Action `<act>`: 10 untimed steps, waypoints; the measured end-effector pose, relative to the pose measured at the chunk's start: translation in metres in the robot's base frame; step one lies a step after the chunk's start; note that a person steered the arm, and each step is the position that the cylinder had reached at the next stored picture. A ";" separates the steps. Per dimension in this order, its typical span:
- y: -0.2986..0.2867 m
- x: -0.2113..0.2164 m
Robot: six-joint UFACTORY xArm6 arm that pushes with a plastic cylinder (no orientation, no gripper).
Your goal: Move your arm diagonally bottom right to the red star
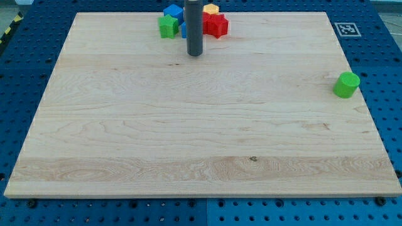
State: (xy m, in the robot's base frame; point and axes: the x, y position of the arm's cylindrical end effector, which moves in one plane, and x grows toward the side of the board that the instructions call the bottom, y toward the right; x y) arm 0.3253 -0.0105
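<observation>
Jaws absent: my tip holds nothing, resting near the tabletop's top edge, just bottom-left of the red star.

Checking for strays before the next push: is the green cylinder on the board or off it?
On the board. The green cylinder sits alone on the wooden board near its right edge in the view, inside the border.

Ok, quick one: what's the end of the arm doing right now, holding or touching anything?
My tip: a bare rod with no gripper, holding nothing; it sits just below the block cluster, left of and below the red star. Whether it touches any block cannot be told.
</observation>
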 end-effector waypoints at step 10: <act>0.185 -0.024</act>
